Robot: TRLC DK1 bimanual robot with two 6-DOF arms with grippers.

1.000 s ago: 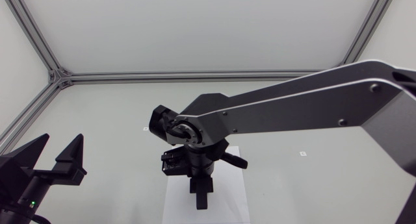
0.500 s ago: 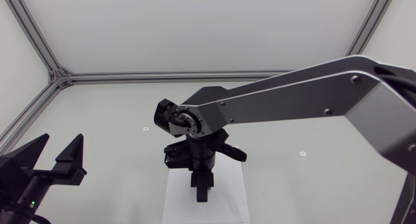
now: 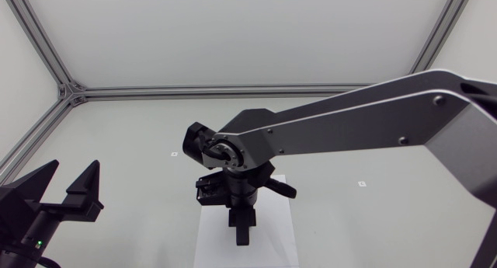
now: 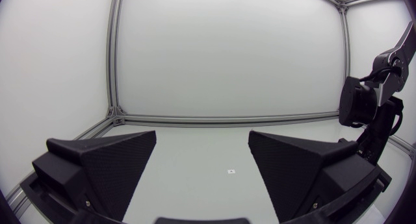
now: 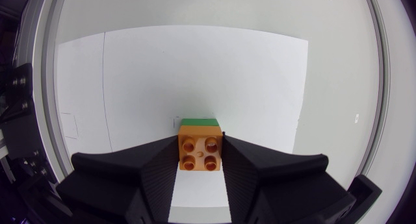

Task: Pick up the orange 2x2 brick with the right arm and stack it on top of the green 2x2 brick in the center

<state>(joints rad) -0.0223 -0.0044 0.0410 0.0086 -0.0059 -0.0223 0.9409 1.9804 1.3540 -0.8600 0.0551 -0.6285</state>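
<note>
matte black wedge fingers of the left gripper (image 3: 74, 167) (image 4: 203, 137) stood spread apart, well left of the white paper sheet (image 3: 273, 238). over that sheet the right gripper (image 3: 242, 238) (image 5: 200, 161) clamped the glossy orange 2x2 brick (image 5: 200, 151) by two sides, four round studs up, with the green 2x2 brick (image 5: 199, 122) edging out just beyond it. since half a second before, the right arm's silver link had shifted slightly; the left arm had stayed.

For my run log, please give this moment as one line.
right gripper: shut on orange brick | green brick: edge shows just ahead of orange, seating unclear | left gripper: open, empty
</note>
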